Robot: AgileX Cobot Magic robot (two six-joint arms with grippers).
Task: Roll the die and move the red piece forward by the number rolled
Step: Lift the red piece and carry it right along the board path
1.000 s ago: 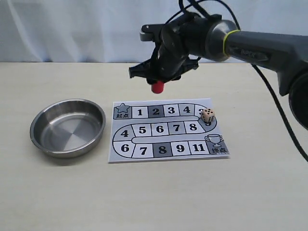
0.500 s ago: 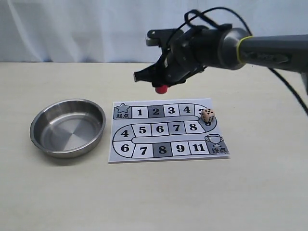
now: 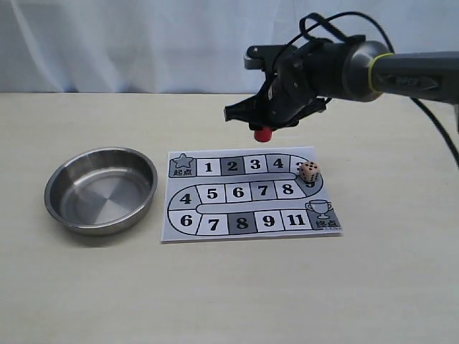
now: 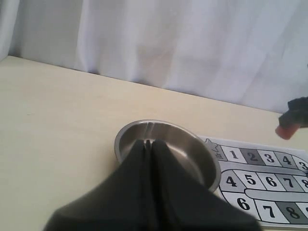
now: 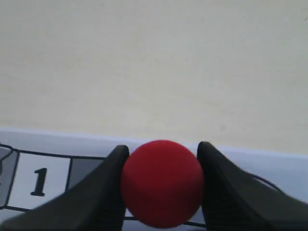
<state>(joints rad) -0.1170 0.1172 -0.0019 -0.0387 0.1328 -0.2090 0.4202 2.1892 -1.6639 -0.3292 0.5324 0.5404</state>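
Observation:
My right gripper (image 3: 262, 127) is shut on the red piece (image 3: 262, 133), holding it in the air above the far edge of the numbered board (image 3: 247, 193), roughly over squares 3 and 4. In the right wrist view the red piece (image 5: 162, 183) fills the gap between both fingers (image 5: 103, 192). The beige die (image 3: 309, 171) rests on the board's right bend, beside square 8. My left gripper (image 4: 149, 143) is shut and empty, seen in front of the steel bowl (image 4: 139, 132); it does not show in the exterior view.
The steel bowl (image 3: 101, 189) stands left of the board on the tan table. A white curtain (image 3: 337, 21) hangs behind. The right arm's cable loops above the gripper.
My right gripper has carried the red piece to the right, from above square 2 to about above squares 3 and 4. The die and bowl have not moved.

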